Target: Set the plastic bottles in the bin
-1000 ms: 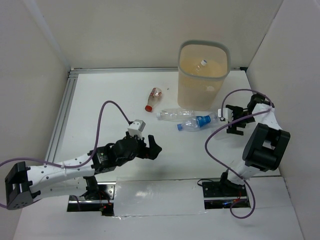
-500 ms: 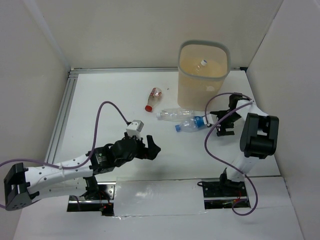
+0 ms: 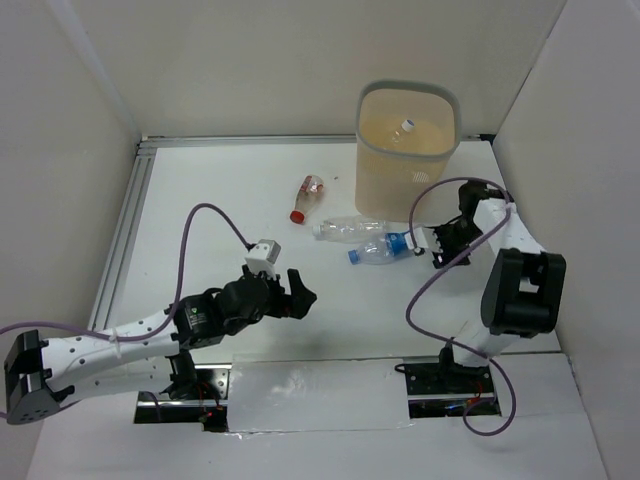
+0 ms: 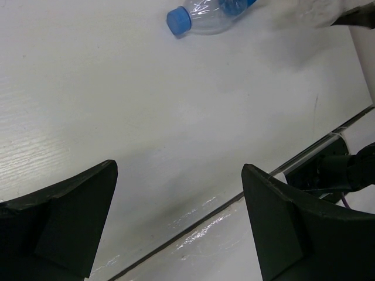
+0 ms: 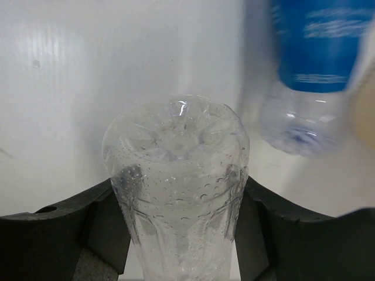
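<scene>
The beige bin (image 3: 381, 158) stands at the back right with a white-capped bottle (image 3: 408, 126) inside. On the table lie a small red-capped bottle (image 3: 307, 196), a clear white-capped bottle (image 3: 350, 228) and a blue-labelled, blue-capped bottle (image 3: 383, 247), which also shows in the left wrist view (image 4: 199, 14) and the right wrist view (image 5: 313, 64). My right gripper (image 3: 440, 243) (image 5: 179, 193) is shut on a clear wet bottle (image 5: 179, 164), its base pointing away from the wrist, just right of the blue-labelled bottle's base. My left gripper (image 3: 300, 296) (image 4: 180, 170) is open and empty, well above the table in front of the bottles.
White walls enclose the table on the left, back and right. A metal rail (image 3: 130, 215) runs along the left edge. A taped seam (image 4: 222, 205) crosses the table near the front, by the arm bases. Purple cables (image 3: 420, 290) loop from both arms.
My right gripper has moved left and closed on the clear bottle, by the blue-labelled bottle's base, which shifted slightly left. My left gripper has stayed about in place, still open.
</scene>
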Available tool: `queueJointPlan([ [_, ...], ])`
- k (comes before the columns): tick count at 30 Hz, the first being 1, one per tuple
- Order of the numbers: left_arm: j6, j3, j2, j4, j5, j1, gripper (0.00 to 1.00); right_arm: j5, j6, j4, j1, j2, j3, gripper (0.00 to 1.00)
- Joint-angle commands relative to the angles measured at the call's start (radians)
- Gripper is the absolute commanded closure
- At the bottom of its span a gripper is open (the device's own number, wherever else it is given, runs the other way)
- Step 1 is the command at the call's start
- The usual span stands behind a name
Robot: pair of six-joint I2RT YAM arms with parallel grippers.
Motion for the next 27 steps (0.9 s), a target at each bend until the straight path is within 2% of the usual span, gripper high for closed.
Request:
queueJointPlan([
  [1,0.032,0.054,0.030,0.015,-0.025,-0.006,0.00,-0.074,-0.156,-0.184,0.038,-0.138,0.107,0.52],
  [3,0.032,0.068,0.041,0.006,-0.025,-0.006,0.00,-0.132,-0.075,-0.193,0.058,-0.194,0.154,0.55],
  [4,0.032,0.079,0.041,0.006,-0.035,-0.006,0.00,-0.160,0.018,-0.193,0.069,-0.209,0.211,0.56],
  [12,0.020,0.131,0.070,-0.003,-0.044,-0.006,0.00,-0.473,0.375,-0.180,0.089,-0.306,0.497,0.56],
  [15,0.029,0.154,0.070,-0.014,-0.035,-0.006,0.00,-0.534,0.559,-0.068,0.130,-0.339,0.562,0.55],
  [18,0.038,0.175,0.070,-0.014,-0.035,-0.006,0.00,-0.564,0.824,0.156,0.167,-0.362,0.583,0.54],
  [19,0.038,0.175,0.070,-0.014,-0.035,-0.006,0.00,-0.574,0.896,0.288,0.167,-0.376,0.583,0.54],
  [20,0.038,0.175,0.070,-0.014,-0.035,-0.006,0.00,-0.574,1.020,0.348,0.180,-0.385,0.592,0.54],
  [23,0.038,0.175,0.059,-0.014,-0.035,-0.006,0.00,-0.542,1.229,0.550,0.201,-0.376,0.602,0.54],
  [27,0.029,0.165,0.027,-0.014,-0.053,-0.006,0.00,-0.463,1.376,0.736,0.233,-0.356,0.602,0.54],
])
